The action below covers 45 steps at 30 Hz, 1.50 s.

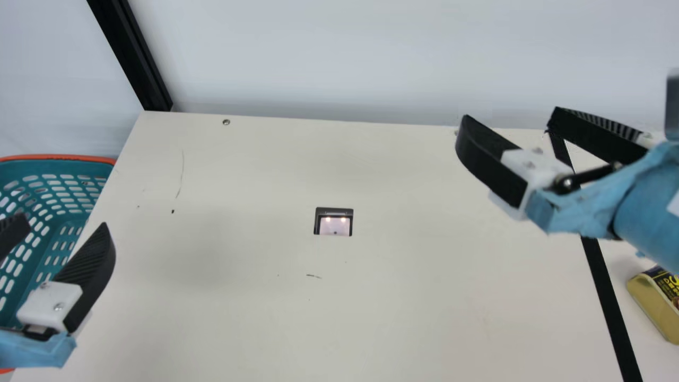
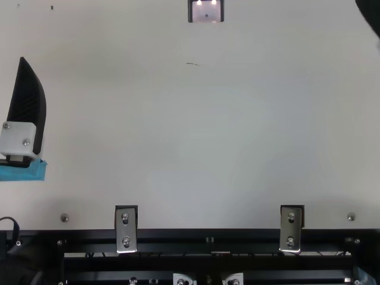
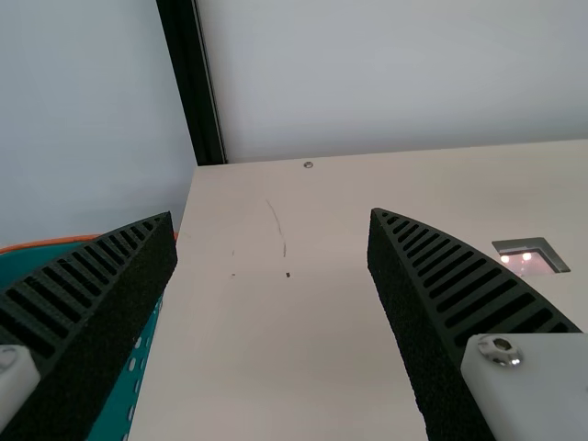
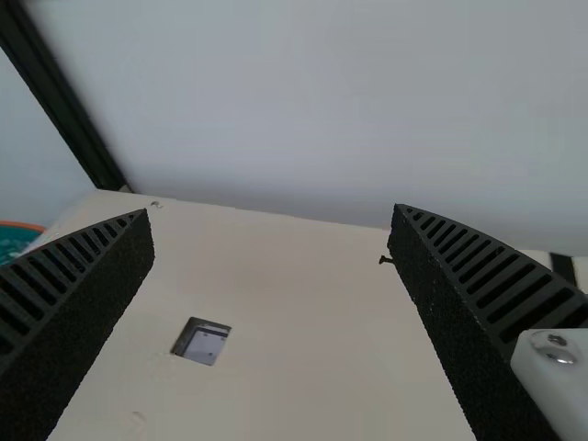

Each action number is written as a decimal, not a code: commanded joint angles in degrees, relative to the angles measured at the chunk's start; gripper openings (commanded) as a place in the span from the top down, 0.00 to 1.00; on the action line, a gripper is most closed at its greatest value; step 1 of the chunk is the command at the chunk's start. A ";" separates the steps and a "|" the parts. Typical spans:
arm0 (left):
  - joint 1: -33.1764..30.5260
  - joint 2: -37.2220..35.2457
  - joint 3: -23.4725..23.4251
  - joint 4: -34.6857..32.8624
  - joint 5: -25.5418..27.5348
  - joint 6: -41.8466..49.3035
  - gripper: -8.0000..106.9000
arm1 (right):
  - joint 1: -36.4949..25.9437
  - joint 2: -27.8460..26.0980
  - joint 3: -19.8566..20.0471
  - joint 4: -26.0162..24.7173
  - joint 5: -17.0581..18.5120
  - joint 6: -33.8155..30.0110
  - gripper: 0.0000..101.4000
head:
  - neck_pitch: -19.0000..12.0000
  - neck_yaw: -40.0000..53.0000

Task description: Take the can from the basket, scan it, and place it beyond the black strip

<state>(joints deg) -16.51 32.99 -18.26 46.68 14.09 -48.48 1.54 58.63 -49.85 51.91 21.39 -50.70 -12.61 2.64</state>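
If the blue-sleeved right arm (image 1: 650,201) dips at the right edge of the main view, it could clip the gold metal can with a dark label (image 1: 644,302), lying lower right beyond the long black strip (image 1: 604,286), and shove it onto that line. The black ribbed right gripper (image 1: 510,118) and left gripper (image 1: 62,220) both gape, holding nothing.

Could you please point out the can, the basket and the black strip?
Can (image 1: 648,307), main view, its gold side.
Basket (image 1: 58,157), main view, its orange rim.
Black strip (image 1: 609,307), main view, its near stretch.
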 commanded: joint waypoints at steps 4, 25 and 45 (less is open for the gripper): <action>0.00 0.00 0.00 0.00 0.00 0.00 0.15 | 2.58 -6.97 7.21 -2.38 -7.81 -4.12 0.00 | -0.04 0.58; 2.43 -10.18 2.34 -13.88 2.58 13.38 0.15 | 3.84 -24.81 21.17 -8.11 -8.97 10.71 0.00 | -0.04 0.58; 7.66 -27.25 5.00 -34.36 12.20 27.67 0.15 | 1.29 -37.82 27.79 -19.24 -0.72 23.86 0.00 | -0.04 0.58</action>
<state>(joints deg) -9.72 6.44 -13.37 14.06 25.95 -21.67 2.69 21.24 -22.28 33.13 20.65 -27.48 -12.61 2.64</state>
